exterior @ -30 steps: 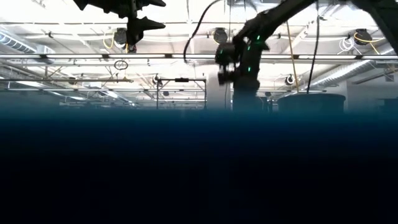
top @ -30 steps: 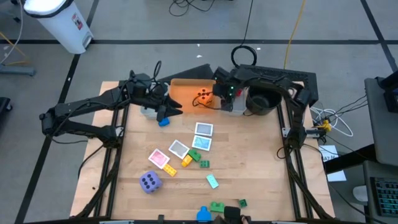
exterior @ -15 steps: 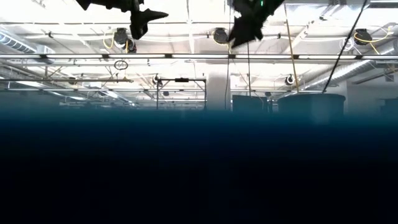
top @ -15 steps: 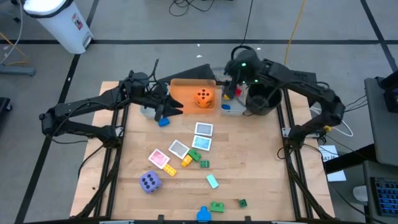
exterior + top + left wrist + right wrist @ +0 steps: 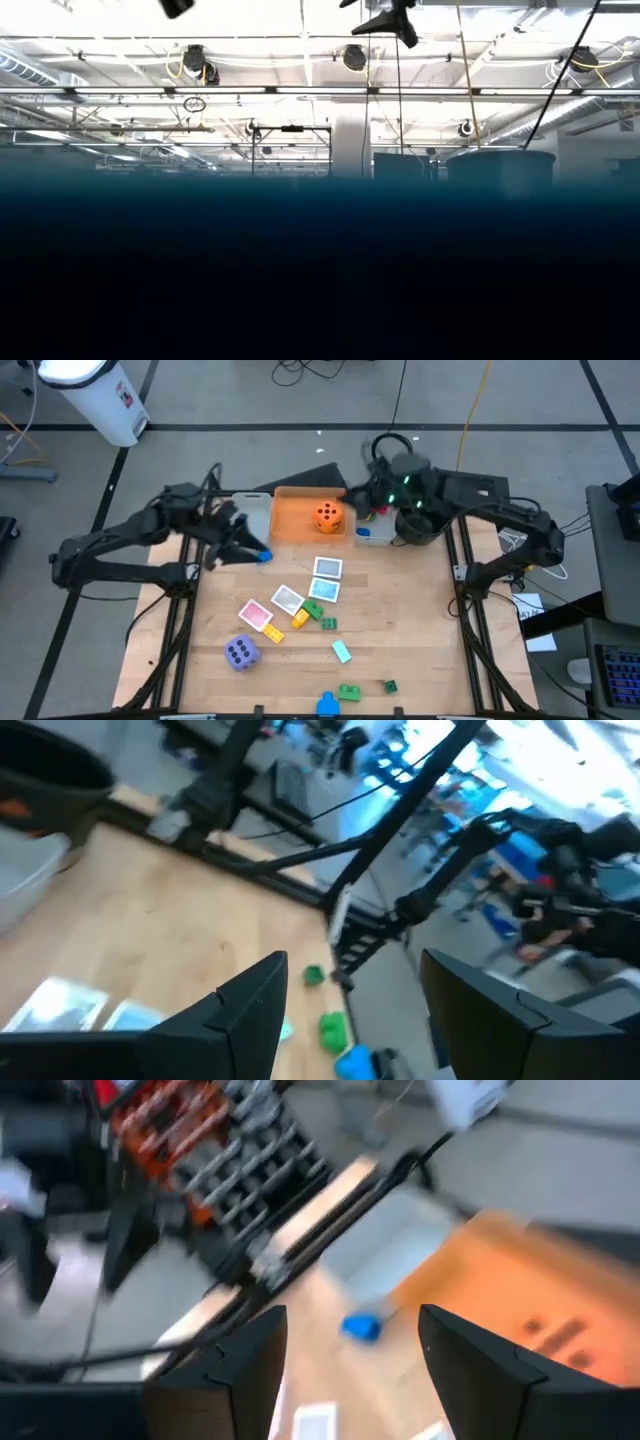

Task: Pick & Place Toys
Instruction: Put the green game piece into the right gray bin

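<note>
The orange die [image 5: 327, 516] lies inside the orange bin [image 5: 300, 525] at the table's far side. The purple die [image 5: 240, 651] sits on the table near the left front. Picture cards [image 5: 328, 568] and small bricks [image 5: 313, 610] lie scattered mid-table. A blue brick [image 5: 262, 556] rests on the wood in front of the grey bin [image 5: 253, 510]. My left gripper [image 5: 240, 545] hovers open and empty just left of that brick. My right gripper [image 5: 380, 495] hangs open and empty, high over the far side between the orange bin and the black bowl [image 5: 420, 525].
More bricks lie near the front edge: green ones [image 5: 349, 691], a blue one [image 5: 326, 705] and a teal one [image 5: 342, 651]. A small clear container [image 5: 372, 532] stands beside the bowl. Metal frame posts run along both table sides.
My right gripper has risen from the small clear container, moved toward the table's far side and rolled over; the orange die stays in the orange bin. My left gripper has pulled back from the grey bin toward the table's left edge, rising a little.
</note>
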